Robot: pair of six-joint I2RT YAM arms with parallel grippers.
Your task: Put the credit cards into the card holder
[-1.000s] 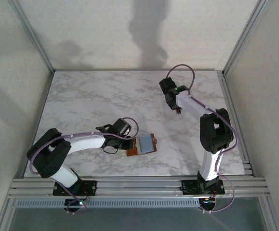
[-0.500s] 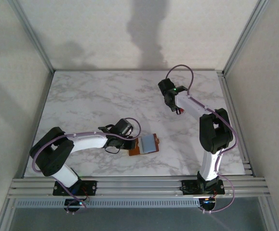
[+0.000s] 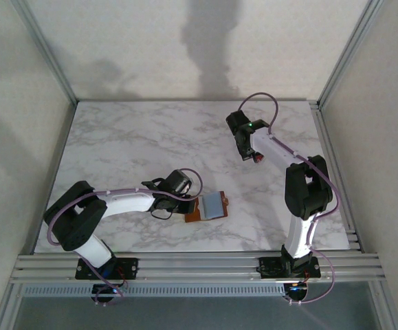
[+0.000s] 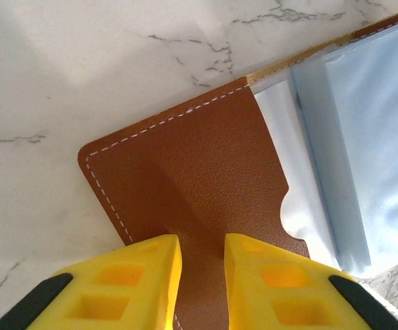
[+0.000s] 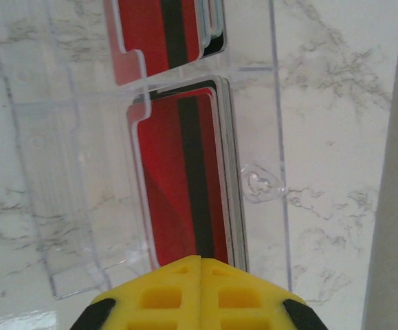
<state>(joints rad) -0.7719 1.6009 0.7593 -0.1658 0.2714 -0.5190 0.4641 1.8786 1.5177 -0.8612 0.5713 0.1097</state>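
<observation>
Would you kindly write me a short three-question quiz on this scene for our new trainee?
1. True or false: the right pincer stands wide open over the red cards.
2. Which colour are the plastic sleeves showing in the open brown wallet? A red; B pale blue; C green.
3. Fill in: the red cards sit in a clear plastic ____.
Key: 1 false, its jaws are shut; 2 B; 3 tray.
</observation>
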